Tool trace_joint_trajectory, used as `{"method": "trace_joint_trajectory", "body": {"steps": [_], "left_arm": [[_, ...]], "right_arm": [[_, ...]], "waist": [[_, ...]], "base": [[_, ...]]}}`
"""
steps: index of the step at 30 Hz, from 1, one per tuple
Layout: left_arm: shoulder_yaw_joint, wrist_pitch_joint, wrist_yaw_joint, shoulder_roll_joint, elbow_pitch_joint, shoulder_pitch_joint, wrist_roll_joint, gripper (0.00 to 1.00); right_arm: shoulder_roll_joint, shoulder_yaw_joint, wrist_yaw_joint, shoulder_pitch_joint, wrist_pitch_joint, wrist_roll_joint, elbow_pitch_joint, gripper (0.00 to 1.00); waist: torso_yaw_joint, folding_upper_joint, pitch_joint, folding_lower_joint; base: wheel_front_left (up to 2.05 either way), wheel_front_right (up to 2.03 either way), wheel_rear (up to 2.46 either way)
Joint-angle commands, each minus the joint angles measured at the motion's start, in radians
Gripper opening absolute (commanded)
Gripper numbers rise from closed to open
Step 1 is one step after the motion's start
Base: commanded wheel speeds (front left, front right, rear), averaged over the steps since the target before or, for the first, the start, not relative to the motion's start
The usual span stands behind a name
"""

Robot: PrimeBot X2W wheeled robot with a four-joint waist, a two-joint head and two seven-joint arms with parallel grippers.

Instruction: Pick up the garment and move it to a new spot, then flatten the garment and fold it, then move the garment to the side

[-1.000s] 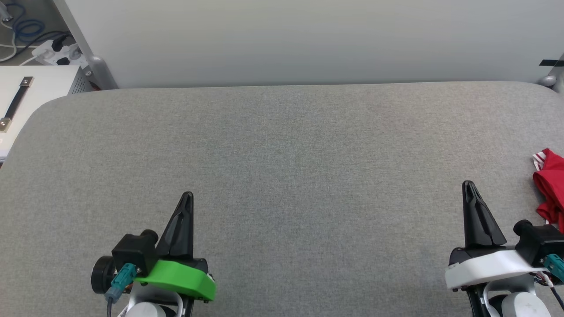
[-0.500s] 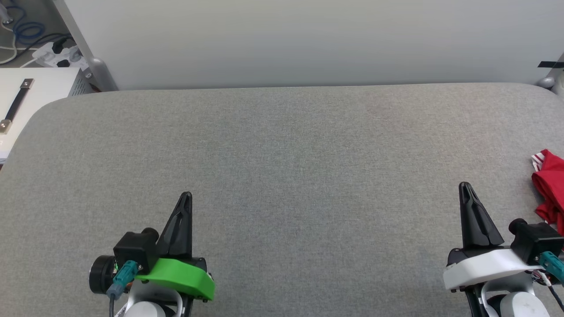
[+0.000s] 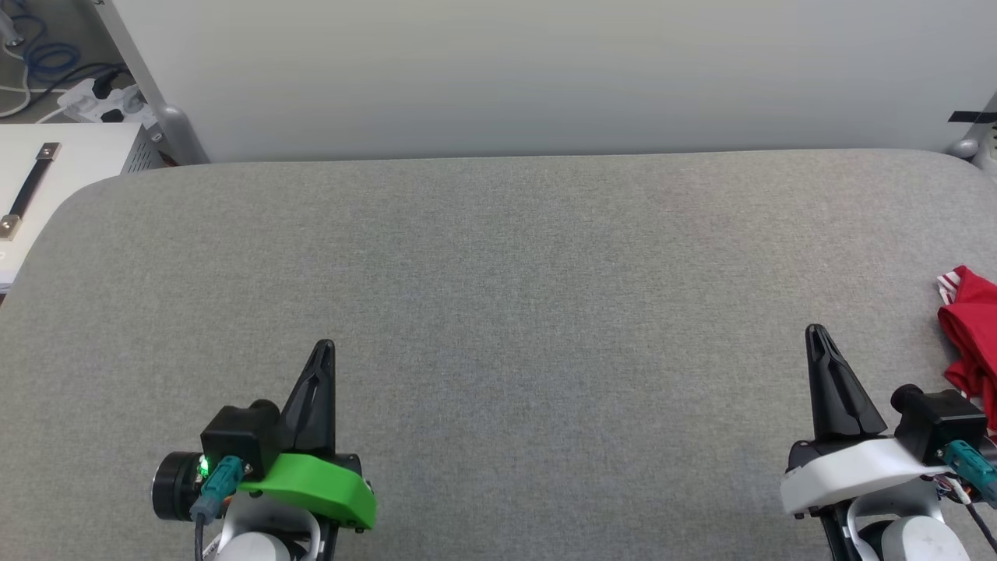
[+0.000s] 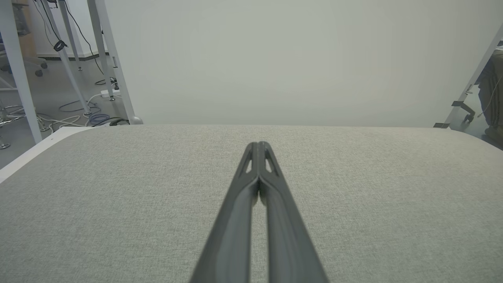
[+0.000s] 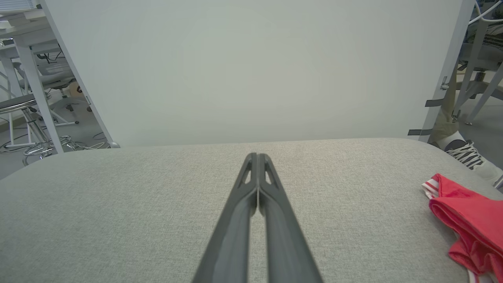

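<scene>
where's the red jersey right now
The garment lies bunched on the grey padded surface at the head view's right edge, just to the right of the right end effector.

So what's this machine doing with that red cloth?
Nothing is being handled yet. The robot's left tool and right tool are both shut and empty, pointing out over the grey table. The garment, a crumpled red shirt with striped trim, lies near the table's right edge, beside the right tool but apart from it.
</scene>
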Motion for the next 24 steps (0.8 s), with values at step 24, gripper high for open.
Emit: {"method": "trace_joint_trajectory", "body": {"steps": [24], "left_arm": [[0.016,0.052,0.029,-0.004,-0.026,0.009,0.047,0.00]], "right_arm": [[0.008,0.008,0.000,0.011,0.052,-0.050,-0.015,0.00]], "waist": [[-0.002,0.0000,-0.010,0.0000]], "base": [[0.00,0.00,0.00]]}}
